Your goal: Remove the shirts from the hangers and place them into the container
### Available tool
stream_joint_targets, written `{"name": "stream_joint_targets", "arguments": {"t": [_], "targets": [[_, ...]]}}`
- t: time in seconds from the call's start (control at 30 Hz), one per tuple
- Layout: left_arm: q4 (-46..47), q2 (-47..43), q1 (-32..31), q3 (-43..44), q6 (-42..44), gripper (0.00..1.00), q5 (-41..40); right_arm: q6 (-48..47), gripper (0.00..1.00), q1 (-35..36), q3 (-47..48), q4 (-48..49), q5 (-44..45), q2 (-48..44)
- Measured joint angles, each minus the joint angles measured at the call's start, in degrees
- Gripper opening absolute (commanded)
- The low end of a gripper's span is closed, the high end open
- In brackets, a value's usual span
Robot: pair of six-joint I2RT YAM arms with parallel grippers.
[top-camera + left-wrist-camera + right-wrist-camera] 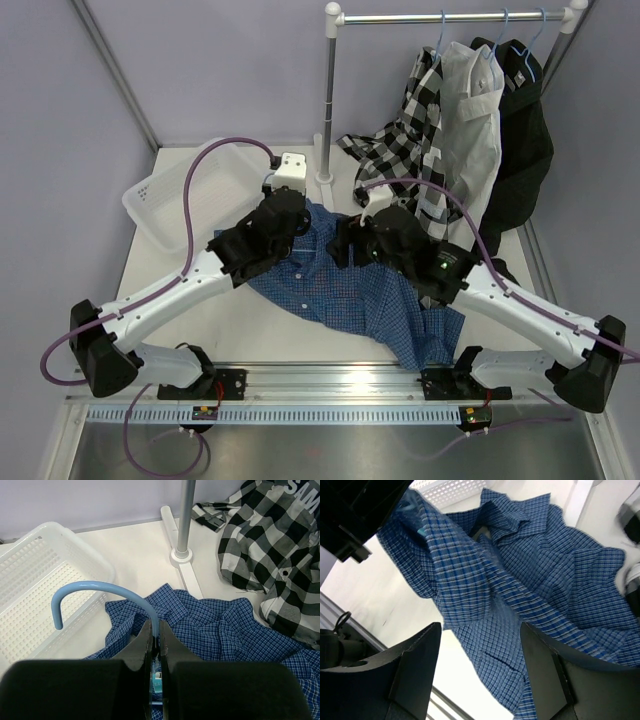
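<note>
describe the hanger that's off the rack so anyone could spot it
Find the white basket, left on the table. Beside it lies the blue small-check shirt, with a light-blue hanger hook rising from it, pinched by the left gripper. Every other hanger hangs on the rail.

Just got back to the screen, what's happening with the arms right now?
The left gripper is shut on the neck of a light-blue hanger, which runs down into the blue check shirt lying crumpled on the table. The right gripper hangs open over that shirt, holding nothing. The white basket at the back left shows no shirt in it. The black-and-white check shirt, white shirt and black shirt hang on the rack.
</note>
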Motion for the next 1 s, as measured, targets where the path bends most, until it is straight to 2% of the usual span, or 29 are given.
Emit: {"name": "stream_joint_targets", "arguments": {"t": [0.2,0.4,0.43,0.5,0.63,0.67,0.73,0.77,0.83,1.0], "targets": [[0.04,0.00,0.00,0.00,0.42,0.00,-0.98,5.14,0.71,6.99,4.13,0.00,7.63,6.75],[0.04,-0.09,0.00,-0.04,0.63,0.00,-1.51,9.81,0.67,9.77,5.42,0.00,12.44,11.87],[0.04,-0.09,0.00,-0.04,0.66,0.00,-1.57,10.58,0.62,10.03,5.42,-0.02,12.98,12.41],[0.04,-0.09,0.00,-0.09,0.68,0.00,-1.60,11.98,0.59,10.25,5.53,-0.11,14.38,13.31],[0.02,-0.42,0.00,-0.09,0.68,0.00,-1.57,14.82,0.34,10.29,5.84,-1.40,17.99,14.67],[0.02,-0.59,0.00,-0.11,0.68,0.00,-1.57,15.58,0.23,10.29,5.90,-2.10,18.99,14.78],[0.02,-1.07,0.00,-0.13,0.74,0.00,-1.60,16.76,0.14,10.29,6.05,-3.76,21.31,14.78],[0.04,-1.33,0.00,-0.22,0.79,0.00,-1.57,17.22,0.05,10.29,6.10,-4.39,22.40,14.71],[0.02,-1.90,-0.07,-0.52,0.87,0.00,-1.57,18.01,0.00,10.27,6.10,-5.55,24.09,14.34],[0.00,-2.45,-0.11,-0.72,1.33,0.00,-1.51,18.45,0.00,9.01,4.66,-7.65,25.81,9.75]]}}
